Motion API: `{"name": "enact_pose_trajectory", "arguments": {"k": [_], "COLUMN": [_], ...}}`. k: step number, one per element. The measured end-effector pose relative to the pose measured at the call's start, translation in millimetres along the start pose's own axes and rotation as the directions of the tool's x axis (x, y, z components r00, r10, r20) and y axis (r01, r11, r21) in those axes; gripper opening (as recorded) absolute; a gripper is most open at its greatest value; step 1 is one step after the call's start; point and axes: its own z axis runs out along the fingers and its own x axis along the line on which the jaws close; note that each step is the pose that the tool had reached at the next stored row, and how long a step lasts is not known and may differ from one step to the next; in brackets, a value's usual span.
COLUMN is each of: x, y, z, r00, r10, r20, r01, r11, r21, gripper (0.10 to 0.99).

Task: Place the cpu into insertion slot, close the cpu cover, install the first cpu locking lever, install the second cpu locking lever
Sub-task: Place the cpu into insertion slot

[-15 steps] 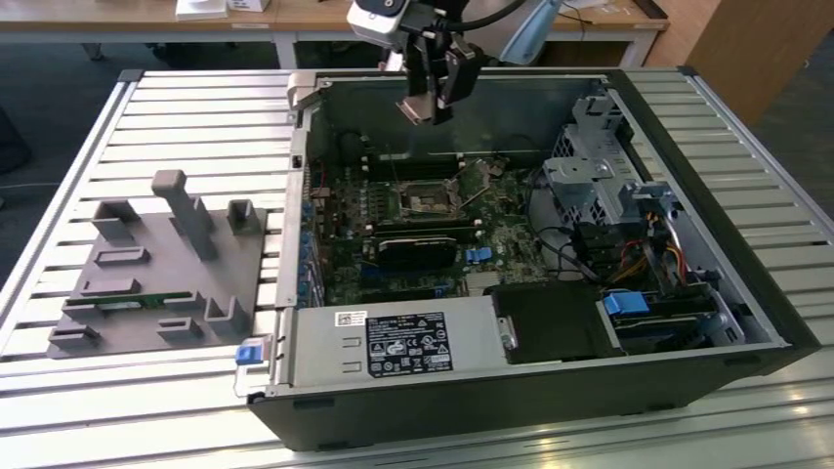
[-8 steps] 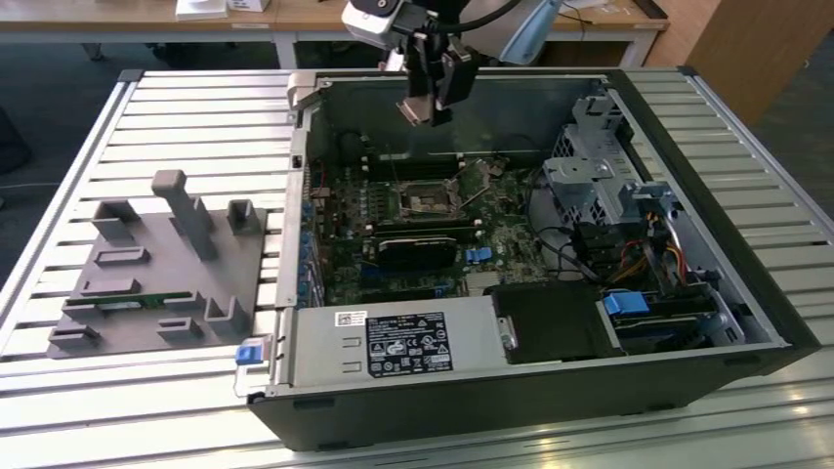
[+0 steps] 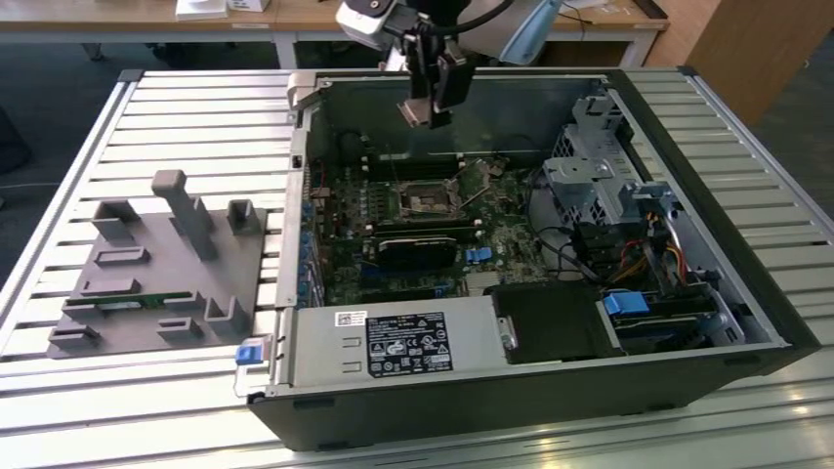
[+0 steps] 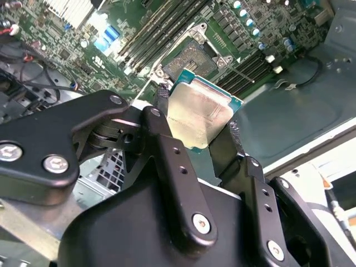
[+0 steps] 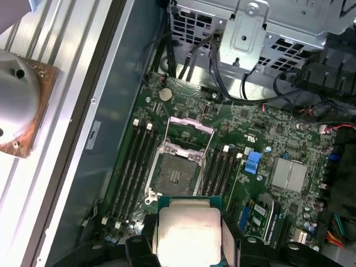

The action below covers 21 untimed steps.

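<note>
My gripper point(image 3: 425, 109) hangs above the open computer case, shut on the cpu point(image 3: 416, 113), a flat square chip with a pale silver top. In both wrist views the cpu point(image 4: 200, 114) point(image 5: 189, 228) sits between the black fingers point(image 4: 161, 105), well above the board. The insertion slot point(image 3: 428, 200) point(image 4: 192, 58) point(image 5: 175, 175) lies uncovered on the green motherboard point(image 5: 261, 133), with a dark centre and silver rim. The cpu cover point(image 5: 189, 132), a thin silver frame, is swung open just beyond the slot.
The case walls point(image 3: 303, 195) ring the board. A metal drive cage point(image 3: 587, 186) and cables point(image 3: 593, 254) fill the exterior view's right. A black card point(image 3: 417, 249) lies near the slot and the power supply point(image 3: 391, 342) is in front. A grey fixture point(image 3: 156, 264) stands on the slatted table.
</note>
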Motion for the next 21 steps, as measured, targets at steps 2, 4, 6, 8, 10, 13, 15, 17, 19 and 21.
{"name": "enact_pose_trajectory", "arguments": {"k": [2, 4, 6, 8, 10, 13, 15, 17, 19, 21], "x": [0.0, 0.0, 0.0, 0.0, 0.0, 0.0, 0.0, 0.0, 0.0, 0.0], "y": [-0.1, -0.1, -0.1, -0.2, -0.2, -0.3, -0.3, -0.4, -0.4, -0.5], "z": [0.7, 1.2, 1.8, 2.3, 2.7, 3.4, 3.8, 4.4, 5.0, 5.5], "r00": [0.9998, 0.9993, 0.9986, 0.9977, 0.9967, 0.9952, 0.9942, 0.9931, 0.9920, 0.9908], "r10": [0.019, 0.037, 0.052, 0.068, 0.081, 0.097, 0.107, 0.117, 0.126, 0.135], "r20": [0.0017, 0.0031, 0.0043, 0.0056, 0.0067, 0.0079, 0.0087, 0.0095, 0.0102, 0.0109], "r01": [-0.019, -0.037, -0.052, -0.067, -0.081, -0.097, -0.107, -0.117, -0.126, -0.135], "r11": [0.9998, 0.9993, 0.9986, 0.9977, 0.9967, 0.9952, 0.9943, 0.9932, 0.9920, 0.9908], "r21": [0.000, -0.001, -0.001, -0.001, -0.002, -0.002, -0.002, -0.003, -0.003, -0.003], "gripper": [0.541, 0.541, 0.541, 0.541, 0.541, 0.541, 0.541, 0.541, 0.541, 0.541]}}
